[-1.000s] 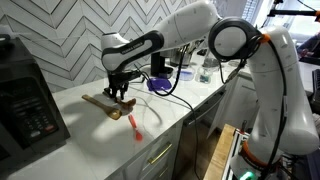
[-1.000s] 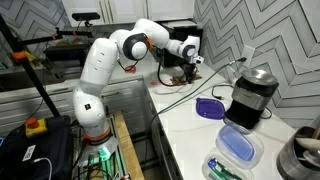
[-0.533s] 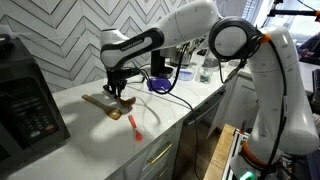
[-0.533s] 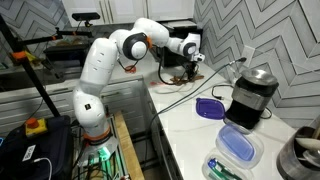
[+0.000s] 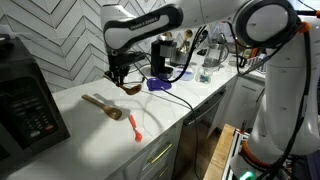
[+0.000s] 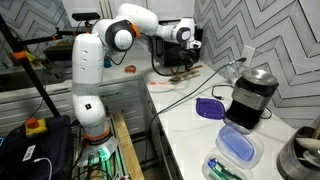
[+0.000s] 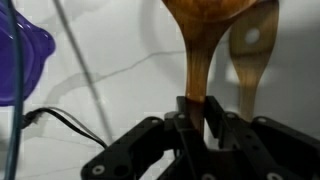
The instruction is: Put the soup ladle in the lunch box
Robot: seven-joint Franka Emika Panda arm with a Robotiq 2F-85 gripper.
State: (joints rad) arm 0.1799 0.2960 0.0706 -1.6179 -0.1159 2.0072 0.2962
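My gripper (image 5: 121, 76) is shut on the handle of the soup ladle (image 5: 131, 88) and holds it in the air above the white counter (image 5: 90, 135). In the wrist view the dark brown ladle (image 7: 198, 55) runs up from between my gripper's (image 7: 197, 106) jaws, with its scoop at the top edge. The lunch box (image 5: 160, 84), low and blue-purple, sits on the counter to the right of the gripper. It also shows in the wrist view (image 7: 25, 50) at the left and in an exterior view (image 6: 210, 107). In that view my gripper (image 6: 189, 62) hangs over the far end of the counter.
A lighter tan wooden spoon (image 5: 99, 102) lies on the counter below the gripper and also shows in the wrist view (image 7: 255, 45). A small red utensil (image 5: 135, 125) lies nearer the front edge. A black microwave (image 5: 25, 100) stands at the left. A black cable (image 7: 70, 122) crosses the counter.
The gripper has risen from the counter with the soup ladle in it. The tan spoon and the red utensil stayed where they were.
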